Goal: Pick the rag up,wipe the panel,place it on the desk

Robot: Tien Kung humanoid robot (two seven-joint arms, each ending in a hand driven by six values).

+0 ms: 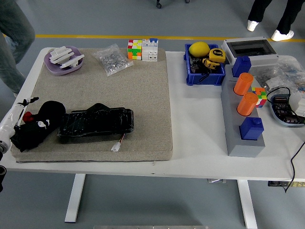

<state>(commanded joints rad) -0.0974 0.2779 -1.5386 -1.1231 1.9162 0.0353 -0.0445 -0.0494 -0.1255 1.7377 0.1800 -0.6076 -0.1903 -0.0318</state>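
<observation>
A black rag (34, 130) lies bunched at the front left corner of the grey mat (143, 95), with a small red and white patch on it. Touching its right side is the panel (96, 124), a long black slab in shiny wrap, lying flat with a small white connector (116, 147) on a wire at its front. At the picture's left edge a white and black bit of my left arm (8, 131) shows, beside the rag. My left hand is visible in this view. The right arm is out of the picture.
At the mat's back stand a purple dish (63, 61) of white parts, a bag of screws (112, 59) and a colour cube (135, 49). To the right are a blue bin (205, 71), a grey block (243, 124) with orange and blue pieces, and cables. People's legs show behind the table.
</observation>
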